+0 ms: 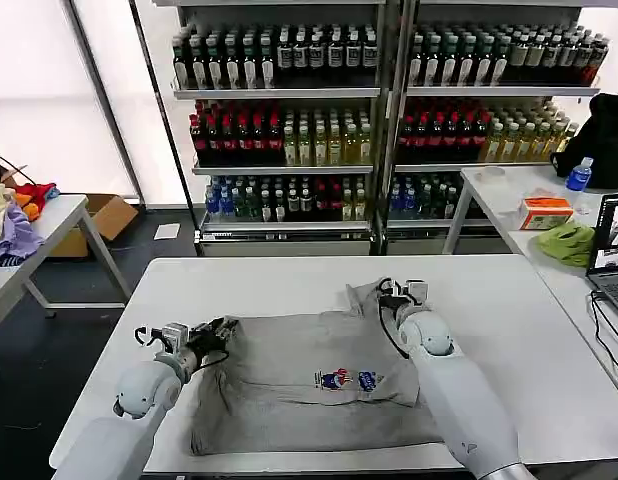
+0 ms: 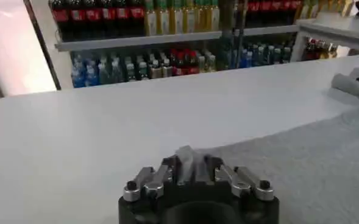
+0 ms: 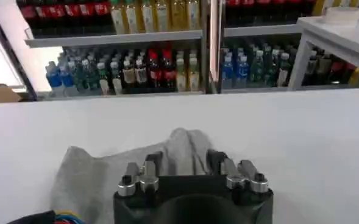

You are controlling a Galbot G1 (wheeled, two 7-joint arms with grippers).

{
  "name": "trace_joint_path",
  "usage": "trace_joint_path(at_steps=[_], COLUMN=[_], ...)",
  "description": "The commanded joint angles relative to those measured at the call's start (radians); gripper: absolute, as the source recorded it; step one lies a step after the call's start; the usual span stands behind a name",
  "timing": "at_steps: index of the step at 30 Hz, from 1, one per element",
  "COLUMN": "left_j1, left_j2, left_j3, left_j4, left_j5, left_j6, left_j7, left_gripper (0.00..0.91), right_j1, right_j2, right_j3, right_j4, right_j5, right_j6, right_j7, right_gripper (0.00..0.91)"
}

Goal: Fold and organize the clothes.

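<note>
Light grey cotton shirt [image 1: 309, 375] spread at lower centre; left gripper [image 1: 221, 331] pinches its left corner, right gripper [image 1: 397, 296] grips its upper-right corner, apparently readying a fold

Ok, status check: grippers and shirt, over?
Left gripper shut on the grey shirt at its left sleeve edge. Right gripper shut on a fabric fold at the right shoulder. Shirt flat on white table, print up. Nothing in the way.
</note>
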Motion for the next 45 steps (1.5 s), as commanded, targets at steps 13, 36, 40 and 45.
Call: trace_joint_path(at_steps=[13, 36, 40, 45], left_j1=[0.026, 0.166, 0.205, 0.259], left_j2=[-0.03, 0.003, 0.01, 0.015], left_j3=[-0.033, -0.119, -0.131, -0.142], left_j4=[-0.074, -0.232, -0.278, -0.323], left_j5=[0.047, 0.037, 0.036, 0.037], left_j6=[-0.104, -0.143, -0.135, -0.126], left_j7=[-0.033, -0.02, -0.016, -0.016], left_gripper=[0.01, 0.01, 0.01, 0.01], right_j1=[-0.049, -0.267, -0.38, -0.486], right_j2=[-0.01, -0.083, -0.087, -0.087], right_j3=[0.037, 0.113, 0.14, 0.175], right_j4=[0.16, 0.535, 0.598, 0.67], right_j5=[-0.013, -0.005, -0.018, -0.022], right_j6=[0.034, 0.016, 0.012, 0.01], right_j7=[-0.015, 0.038, 0.053, 0.062], right_gripper=[0.0, 0.0, 0.0, 0.0])
